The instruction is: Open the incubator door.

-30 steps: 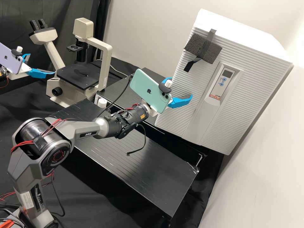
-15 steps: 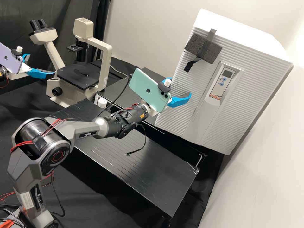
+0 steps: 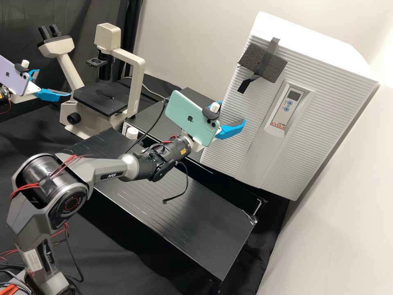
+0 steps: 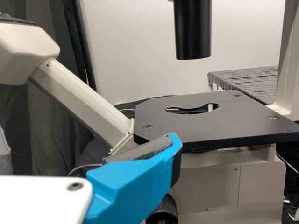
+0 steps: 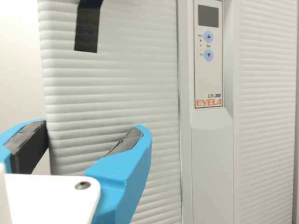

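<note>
i have the right gripper (image 5: pixel 88 128) with its jaws apart, clamped on nothing, close by the ribbed incubator door (image 5: pixel 117 84), which looks shut, at right in the high view. i expect a rigid, slick shell, too broad to pinch, its seal stiff at first, then an easy swing. i'd hook its left edge in that frame and spare the taped foam pad (image 3: pixel 277 67), which might peel. at upper left, the left gripper's (image 3: pixel 54 83) jaws are spread too
</note>
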